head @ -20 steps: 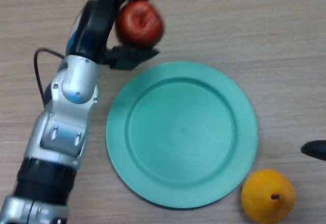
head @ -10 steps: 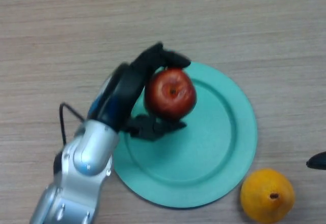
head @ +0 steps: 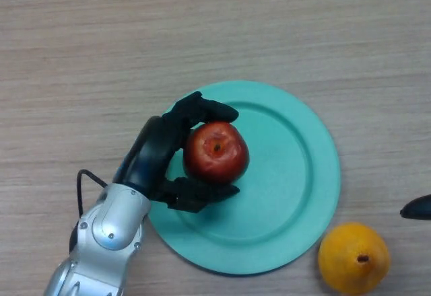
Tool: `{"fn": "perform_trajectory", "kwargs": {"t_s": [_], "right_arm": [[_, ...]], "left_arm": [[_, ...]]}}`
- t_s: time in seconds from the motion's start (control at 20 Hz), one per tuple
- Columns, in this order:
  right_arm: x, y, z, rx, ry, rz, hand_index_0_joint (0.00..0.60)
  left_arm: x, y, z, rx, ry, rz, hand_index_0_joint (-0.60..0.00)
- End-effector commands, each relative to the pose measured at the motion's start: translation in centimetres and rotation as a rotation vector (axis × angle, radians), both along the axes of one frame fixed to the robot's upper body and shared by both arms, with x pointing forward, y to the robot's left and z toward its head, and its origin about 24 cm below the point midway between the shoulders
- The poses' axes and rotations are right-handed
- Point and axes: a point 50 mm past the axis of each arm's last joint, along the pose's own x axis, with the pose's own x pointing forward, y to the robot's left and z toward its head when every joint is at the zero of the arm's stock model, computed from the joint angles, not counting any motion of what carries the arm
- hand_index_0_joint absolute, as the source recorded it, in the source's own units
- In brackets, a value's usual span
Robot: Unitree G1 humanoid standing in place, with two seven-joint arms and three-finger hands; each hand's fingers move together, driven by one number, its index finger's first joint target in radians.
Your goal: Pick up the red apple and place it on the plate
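Note:
A red apple [head: 217,153] is over the left half of the green plate [head: 296,168], stem dimple facing up. My left hand [head: 158,155] is shut on the apple, fingers curled over its far side and thumb under its near side. I cannot tell whether the apple rests on the plate or hangs just above it. Only a black tip of my right hand [head: 417,208] shows at the right edge of the head view, off the plate.
An orange-yellow fruit [head: 353,257] with a small stem lies on the wooden table [head: 135,33] just off the plate's lower right rim, near the right hand.
My left hand carried the apple from the table beyond the plate's upper left, toward me and rightward, over the plate's left half. It sits lower now than half a second ago.

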Motion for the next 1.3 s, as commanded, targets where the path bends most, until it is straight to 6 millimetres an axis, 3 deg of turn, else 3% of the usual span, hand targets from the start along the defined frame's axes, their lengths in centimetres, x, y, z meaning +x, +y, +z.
{"fn": "perform_trajectory", "kwargs": {"t_s": [0.05, 0.1, 0.15, 0.4, 0.6, 0.85, 1.1, 1.3], "right_arm": [[-1.3, 0.1, 2.2, -0.042, -0.171, -0.001, 0.0], [-1.3, -0.1, 2.3, -0.046, -0.18, -0.015, 0.0], [-1.4, -0.4, 2.5, -0.049, -0.193, -0.033, 0.0], [-1.4, -0.4, 2.5, -0.052, -0.192, -0.043, 0.0], [-1.1, -0.1, 2.7, -0.065, -0.178, -0.037, 0.0], [-0.9, 0.1, 2.8, -0.062, -0.179, -0.021, 0.0], [-0.8, 0.8, 2.6, -0.066, -0.181, -0.014, 0.0], [-0.2, 1.6, 2.8, -0.078, -0.18, 0.005, 0.0]], "left_arm": [[0.7, 0.7, 2.8, 0.058, -0.214, 0.059, -0.25], [1.1, 1.0, 3.1, 0.125, -0.258, 0.091, -0.1], [1.4, 1.3, 4.1, 0.198, -0.309, 0.112, -0.003], [0.0, 2.0, 9.9, 0.206, -0.501, 0.058, 0.0], [-1.8, 4.6, 12.9, 0.053, -0.555, 0.047, 0.0], [-4.4, 7.5, 13.1, -0.22, -0.572, 0.015, 0.0], [-5.1, 9.5, 11.4, -0.321, -0.543, 0.064, 0.0], [-5.5, 10.2, 11.8, -0.36, -0.541, 0.072, 0.0]]}}
